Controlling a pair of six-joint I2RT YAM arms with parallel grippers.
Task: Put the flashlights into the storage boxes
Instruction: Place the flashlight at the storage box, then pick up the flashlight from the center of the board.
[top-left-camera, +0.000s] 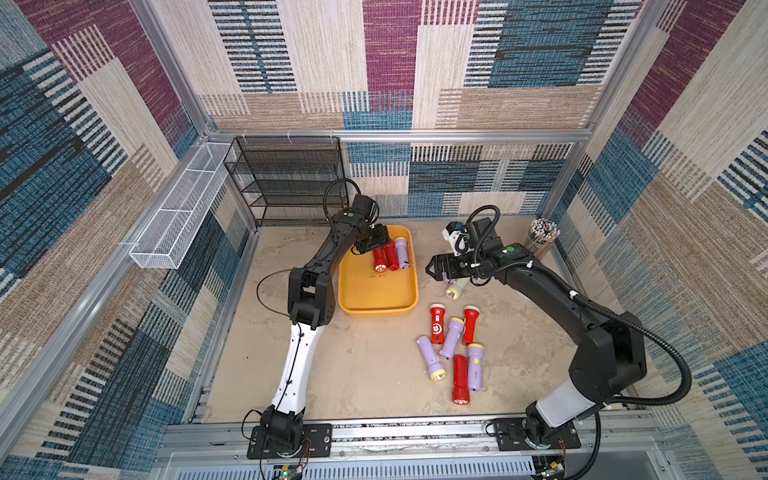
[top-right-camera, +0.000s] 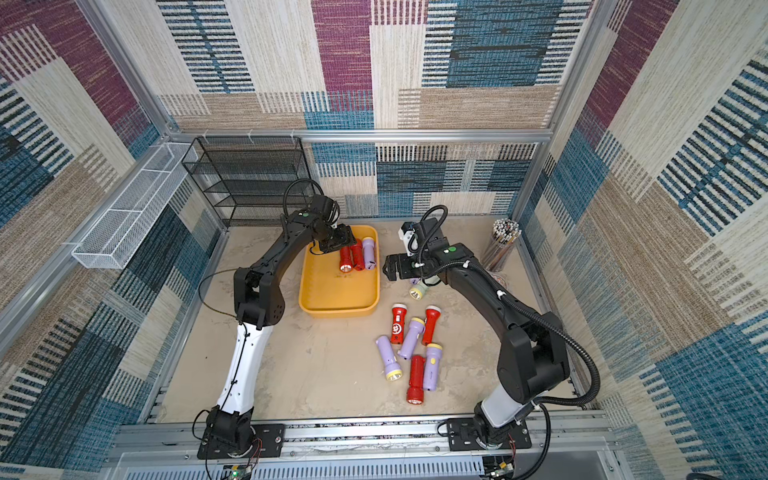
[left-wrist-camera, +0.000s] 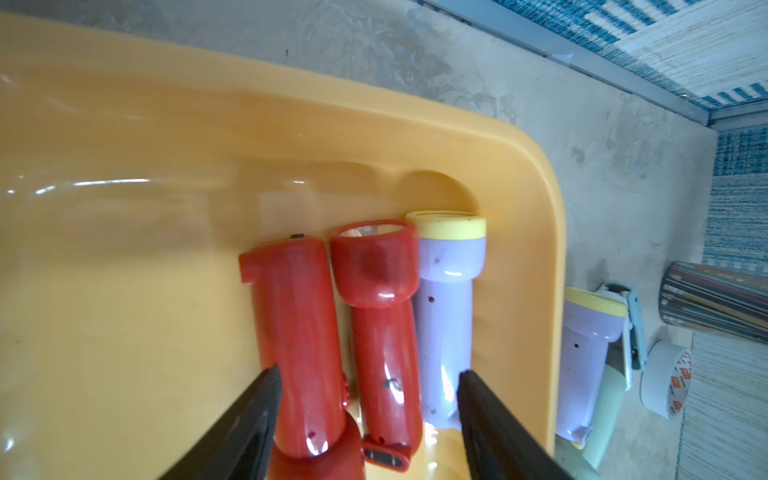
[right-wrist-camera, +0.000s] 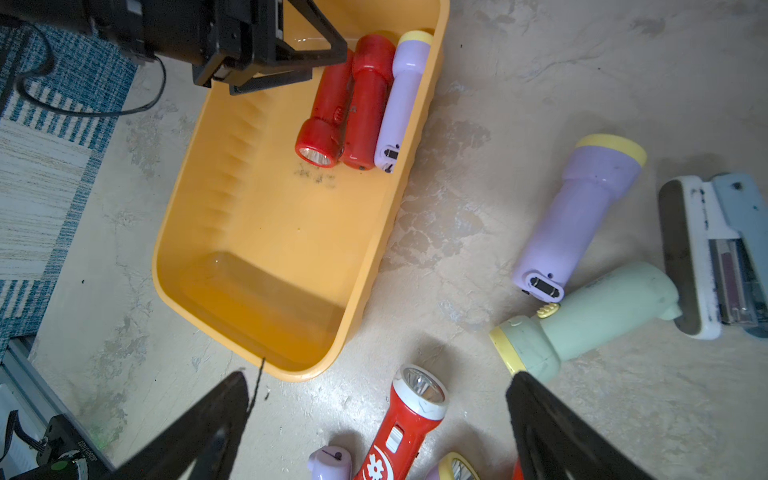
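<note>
The yellow-orange storage box (top-left-camera: 376, 291) lies left of centre on the floor. In its far right corner two red flashlights (left-wrist-camera: 295, 332) (left-wrist-camera: 378, 316) and a lilac one (left-wrist-camera: 446, 316) lie side by side. My left gripper (left-wrist-camera: 368, 386) hovers over them, open, its fingers (left-wrist-camera: 266, 399) straddling both red ones without gripping. My right gripper (right-wrist-camera: 378, 399) is open and empty above the floor, just right of the box (right-wrist-camera: 266, 232). A pale green flashlight (right-wrist-camera: 602, 316) and a lilac one (right-wrist-camera: 582, 216) lie beneath that arm. Several more red and lilac flashlights (top-left-camera: 453, 345) are scattered nearer the front.
A pale blue and white stapler (right-wrist-camera: 715, 249) touches the green flashlight's tail, and a tape roll (left-wrist-camera: 665, 382) sits beside it. A cup of pencils (top-left-camera: 542, 237) stands at the back right. A black mesh rack (top-left-camera: 286, 178) and a white wire basket (top-left-camera: 178, 212) are at the back left.
</note>
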